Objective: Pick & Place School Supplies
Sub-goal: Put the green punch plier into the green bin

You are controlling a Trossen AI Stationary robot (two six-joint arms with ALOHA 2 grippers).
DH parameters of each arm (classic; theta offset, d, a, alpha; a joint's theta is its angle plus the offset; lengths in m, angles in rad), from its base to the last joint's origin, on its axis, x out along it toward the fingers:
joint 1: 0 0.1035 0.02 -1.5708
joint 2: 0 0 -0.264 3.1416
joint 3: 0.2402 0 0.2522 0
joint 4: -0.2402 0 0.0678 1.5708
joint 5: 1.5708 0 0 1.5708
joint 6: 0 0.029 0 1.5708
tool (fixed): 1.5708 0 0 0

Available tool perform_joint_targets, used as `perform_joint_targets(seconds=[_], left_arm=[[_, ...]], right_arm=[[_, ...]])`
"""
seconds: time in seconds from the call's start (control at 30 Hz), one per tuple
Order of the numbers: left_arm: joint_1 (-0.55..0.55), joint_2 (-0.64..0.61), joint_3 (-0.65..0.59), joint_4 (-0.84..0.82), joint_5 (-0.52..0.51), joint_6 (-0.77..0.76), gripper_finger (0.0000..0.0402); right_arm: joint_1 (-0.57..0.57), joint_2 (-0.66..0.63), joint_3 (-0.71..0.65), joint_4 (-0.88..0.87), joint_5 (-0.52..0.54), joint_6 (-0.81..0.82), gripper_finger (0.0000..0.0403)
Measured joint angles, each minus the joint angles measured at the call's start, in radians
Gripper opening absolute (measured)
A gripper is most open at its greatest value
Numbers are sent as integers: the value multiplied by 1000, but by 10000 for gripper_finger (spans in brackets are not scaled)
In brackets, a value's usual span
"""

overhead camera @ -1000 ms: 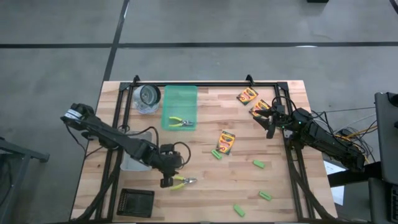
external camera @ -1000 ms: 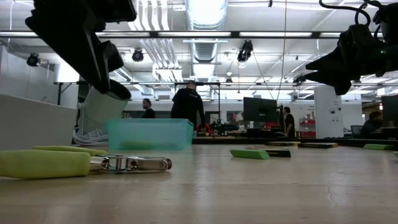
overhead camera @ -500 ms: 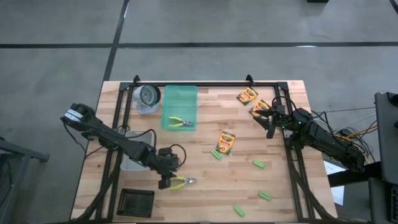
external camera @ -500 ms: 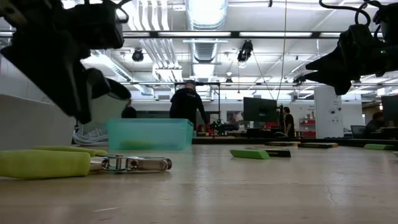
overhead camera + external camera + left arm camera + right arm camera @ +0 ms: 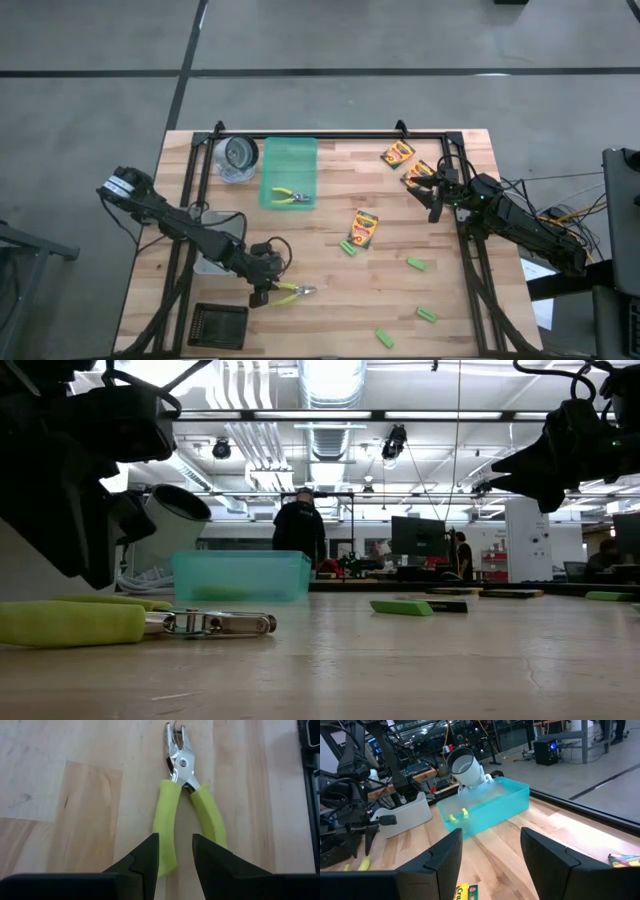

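Pliers: the loose pliers point(image 5: 290, 292) lay flat on the table point(image 5: 330, 300), near its front edge, just right of the black grid block point(image 5: 218, 324) at the front left corner.
Long axis: it ran left to right across the table; the yellow-green handles pointed toward my left gripper point(image 5: 262, 292), the metal nose pointed away to the right.
Left gripper: I hung it right at the handle ends, fingers parted a moderate gap and holding nothing. In my wrist view one handle point(image 5: 166, 822) ran on from one finger point(image 5: 142, 860), the other handle lay off to the side of the second finger, so I was lined up along the pliers, not squarely across both handles.
Nearer arm: mine on the left, by far; I judged the pick belonged to it.
Right gripper: my right gripper point(image 5: 433, 196) waited open and empty, well apart from the pliers, at the table's right rear beside two crayon boxes point(image 5: 408, 162).
Other supplies: a second pair point(image 5: 290, 196) already lay in the teal tray point(image 5: 288, 152), behind the loose pliers.
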Motion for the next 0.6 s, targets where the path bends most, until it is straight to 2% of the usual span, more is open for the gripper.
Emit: perform_joint_targets(seconds=[0.6], left_arm=[[-6,31,-16,39,-9,10,122]], right_arm=[[0,0,0,0,0,0,196]])
